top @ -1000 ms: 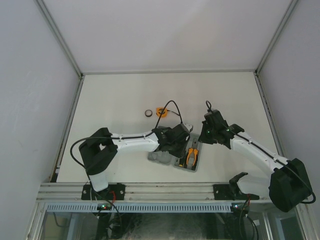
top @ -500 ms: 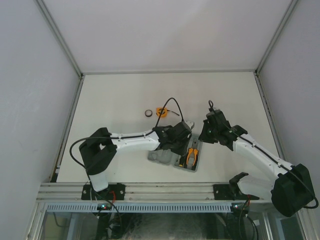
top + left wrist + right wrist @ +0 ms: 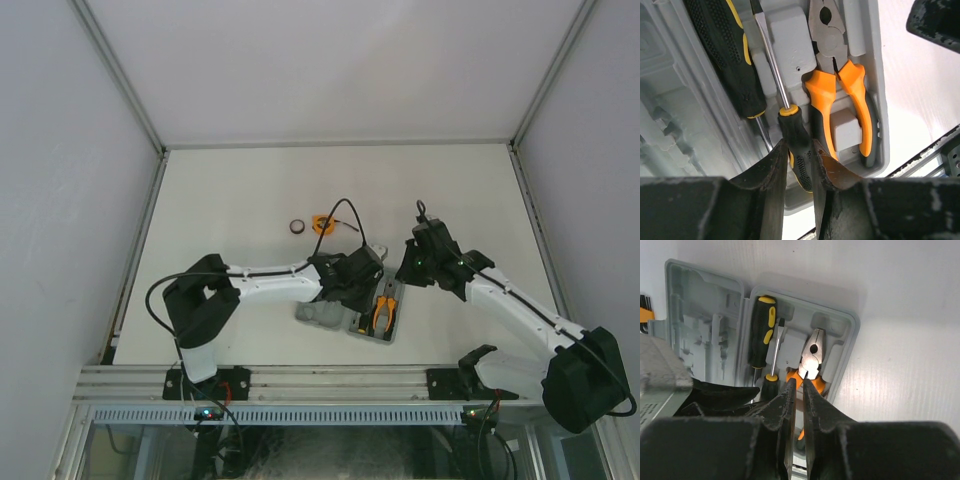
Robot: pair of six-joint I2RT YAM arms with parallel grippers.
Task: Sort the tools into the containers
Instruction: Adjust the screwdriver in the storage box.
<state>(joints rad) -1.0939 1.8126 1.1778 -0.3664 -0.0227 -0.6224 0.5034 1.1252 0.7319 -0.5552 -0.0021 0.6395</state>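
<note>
White bench (image 3: 230,190), walled in by pale panels, carries an open grey case (image 3: 320,316) near its front edge, just ahead of the two arm bases. The case's two hinged halves lie flat side by side. In the right half (image 3: 790,35) a slim screwdriver (image 3: 792,132) with a black-and-yellow handle lies between a thick screwdriver (image 3: 727,55) and the pliers (image 3: 840,90). Its shaft runs across a moulded block. The left tool (image 3: 799,150) is part open around the slim screwdriver's handle, one finger to each side of the grip. The thick screwdriver (image 3: 761,332) rests along the hinge side of that half, and the pliers (image 3: 812,360) sit in their recess by the outer wall, orange handles toward the front edge. The left half (image 3: 705,325) shows only bare moulded recesses where it is visible. An orange hex-key set (image 3: 644,315) peeks in just beside that half's outer edge. The right tool (image 3: 797,385) hangs above the pliers' end of the case, its fingers drawn almost together with nothing between them. Farther back on the bench, well apart from the case, a small orange object (image 3: 322,224) and a black ring (image 3: 296,226) lie just beside each other.
</note>
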